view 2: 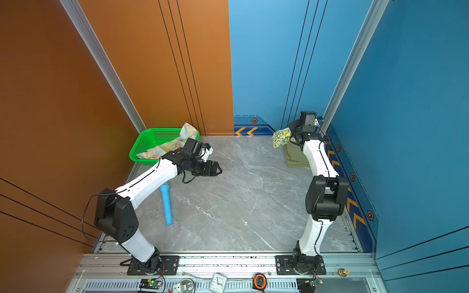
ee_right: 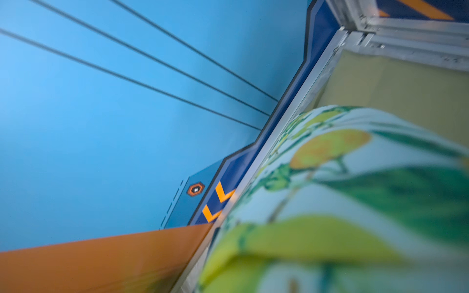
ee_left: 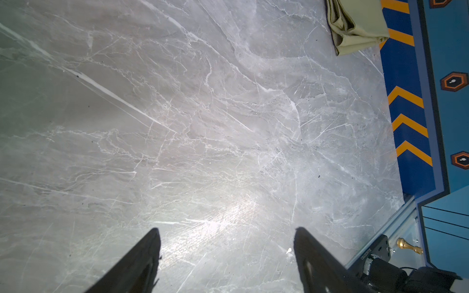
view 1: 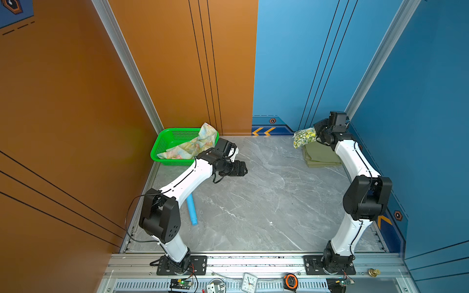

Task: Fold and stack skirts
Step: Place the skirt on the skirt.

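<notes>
- While the right tool (view 1: 317, 136) is closed, seemingly on the bunched lemon skirt (view 1: 303, 137) over the far end of the folded olive skirt (view 1: 320, 156), we see a risk in both top views. Let go here, the lump could unfold or roll off, and dragging it could rumple the olive skirt.
- Both top views also show the floral skirt (view 1: 193, 144) unfolded, spilling over the basket (view 1: 157, 148). We judge a pull could drag that light basket along. The left arm hangs above the toy (view 1: 192, 210) and might knock it.
- From the left wrist, we see the left tool (ee_left: 226, 229) wide apart and empty over bare surface (ee_left: 203, 114). An olive skirt (ee_left: 355, 25) corner lies well apart, and the other skirts are absent.
- From the right wrist, blurred lemon skirt (ee_right: 330, 203) fills the foreground with olive skirt (ee_right: 393, 81) beyond. The jaws are hidden there, so we place the grip only from the top views.
</notes>
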Robot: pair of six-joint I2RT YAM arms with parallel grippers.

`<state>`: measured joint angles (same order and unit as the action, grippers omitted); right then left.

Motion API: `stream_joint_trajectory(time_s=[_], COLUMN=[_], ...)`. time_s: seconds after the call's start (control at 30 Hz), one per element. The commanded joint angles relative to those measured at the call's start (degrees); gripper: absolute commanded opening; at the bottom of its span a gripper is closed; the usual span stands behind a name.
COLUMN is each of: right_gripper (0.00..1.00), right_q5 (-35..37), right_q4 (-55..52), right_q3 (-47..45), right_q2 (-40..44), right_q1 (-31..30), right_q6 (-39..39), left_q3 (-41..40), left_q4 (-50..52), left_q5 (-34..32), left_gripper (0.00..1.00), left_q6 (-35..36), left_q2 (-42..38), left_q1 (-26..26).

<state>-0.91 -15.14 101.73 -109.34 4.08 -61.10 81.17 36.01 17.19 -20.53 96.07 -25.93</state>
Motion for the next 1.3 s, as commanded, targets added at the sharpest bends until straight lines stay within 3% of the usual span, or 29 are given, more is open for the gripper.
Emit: stream_joint_trajectory(time_s=[0.0, 0.2, 0.4, 0.63, 0.77, 1.27], right_gripper=[0.0, 0.0, 0.0, 0.0, 0.0, 0.0], right_q5=[7.38, 13.09, 15.1, 14.72, 13.24, 10.18], right_q4=[2.61, 3.33, -2.88, -3.75, -4.1, -0.55], right_q3=[5.33, 14.28, 31.14, 40.23, 38.9, 14.59], right_q2=[-2.17, -10.47, -22.15, -30.58, -31.08, -18.95], right_q1=[1.41, 2.68, 3.13, 3.22, 3.57, 4.45], right_q6=[-5.96, -10.44, -11.67, -14.31, -14.81, -15.24], left_q3=[0.51, -0.48, -0.72, -2.23, -3.87, -6.23], left_q4=[0.3, -1.29, -2.49, -5.74, -9.08, -13.61], left_q5=[0.86, 2.89, 4.43, 6.06, 6.52, 7.72], left_gripper=[0.84, 0.84, 0.84, 0.85, 0.85, 0.85], left_q6=[1.51, 0.76, -0.34, -1.42, -1.46, -3.71], left_q2=[0.8, 1.12, 1.48, 0.58, -1.37, -5.02], left_q1=[-0.03, 1.05, 2.31, 3.76, 4.31, 7.32])
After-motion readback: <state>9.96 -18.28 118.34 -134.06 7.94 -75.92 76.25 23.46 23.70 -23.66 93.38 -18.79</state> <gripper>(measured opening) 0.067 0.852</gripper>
